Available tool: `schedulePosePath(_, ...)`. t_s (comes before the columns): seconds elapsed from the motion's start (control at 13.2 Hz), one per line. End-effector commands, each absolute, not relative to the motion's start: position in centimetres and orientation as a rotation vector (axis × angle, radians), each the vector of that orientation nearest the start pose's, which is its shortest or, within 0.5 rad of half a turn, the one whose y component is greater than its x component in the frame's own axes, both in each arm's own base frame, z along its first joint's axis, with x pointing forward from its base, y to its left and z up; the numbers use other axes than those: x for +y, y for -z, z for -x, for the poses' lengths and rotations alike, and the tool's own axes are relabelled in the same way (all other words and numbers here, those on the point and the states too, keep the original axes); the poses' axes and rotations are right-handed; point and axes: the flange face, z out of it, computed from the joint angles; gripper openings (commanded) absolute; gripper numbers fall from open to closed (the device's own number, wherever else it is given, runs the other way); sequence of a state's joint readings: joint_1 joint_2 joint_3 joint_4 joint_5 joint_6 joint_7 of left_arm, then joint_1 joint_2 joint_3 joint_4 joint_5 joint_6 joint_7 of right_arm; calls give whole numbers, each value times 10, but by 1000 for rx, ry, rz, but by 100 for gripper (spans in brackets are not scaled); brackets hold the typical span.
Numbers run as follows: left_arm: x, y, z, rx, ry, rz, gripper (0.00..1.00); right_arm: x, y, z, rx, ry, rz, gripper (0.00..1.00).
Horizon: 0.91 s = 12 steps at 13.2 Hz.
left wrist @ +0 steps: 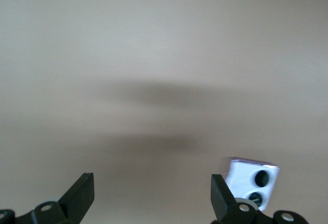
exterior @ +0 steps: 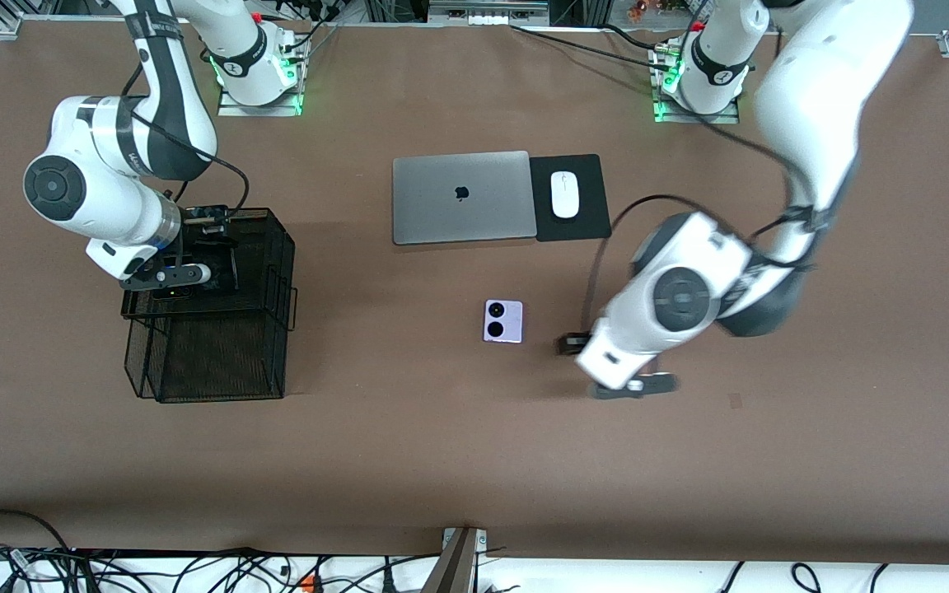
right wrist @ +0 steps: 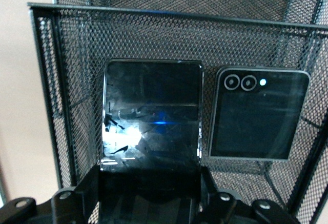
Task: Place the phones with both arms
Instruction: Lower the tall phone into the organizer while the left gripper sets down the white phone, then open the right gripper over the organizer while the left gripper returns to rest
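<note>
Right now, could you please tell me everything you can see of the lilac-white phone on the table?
The lilac-white phone is squarish with rounded corners and looks smooth and glossy. Two black circles sit side by side along its edge toward the right arm's end of the table. It lies flat on the bare brown table, nearer to the front camera than the laptop. Nothing touches it; the left gripper hangs beside it, fingers open.

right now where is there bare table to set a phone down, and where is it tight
Bare table runs nearer the front camera than the lilac phone, and between the mesh basket and that phone. It is tight around the laptop and mouse pad, inside the basket where the right gripper holds a black phone beside the flip phone, and under the left gripper.
</note>
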<state>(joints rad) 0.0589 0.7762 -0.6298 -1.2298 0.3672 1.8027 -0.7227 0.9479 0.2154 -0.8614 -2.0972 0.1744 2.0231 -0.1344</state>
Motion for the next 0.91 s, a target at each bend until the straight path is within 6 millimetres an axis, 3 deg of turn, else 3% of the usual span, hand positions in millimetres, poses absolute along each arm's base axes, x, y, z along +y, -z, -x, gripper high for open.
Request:
schedulePosePath(0.0, -195, -413, -680, -355, -159, 3067, 100, 72, -324, -543, -134, -306, 3115, 46)
schedulePosePath(0.23, -112, -486, -674, -154, -123, 3061, 100, 90, -311, -546, -108, -304, 3090, 49)
schedulePosePath(0.38, -57, -532, -666, 3, -48, 3052, 100, 90, -310, -548, -95, -308, 3087, 100)
schedulePosePath(0.45, -41, -552, -658, 92, -37, 3050, 100, 91, -313, -550, -100, -306, 3084, 100)
schedulePosePath(0.53, -31, -560, -652, 164, -75, 3041, 100, 94, -322, -555, -115, -283, 3083, 100)
schedulePosePath(0.61, -27, -581, -639, 189, -58, 3034, 100, 96, -332, -560, -130, -271, 3076, 100)
schedulePosePath(0.76, -30, -608, -607, 117, -31, 2995, 100, 102, -360, -569, -156, -307, 3064, 100)
schedulePosePath(0.83, -17, -611, -602, 43, -32, 3039, 100, 108, -378, -574, -172, -318, 3061, 100)
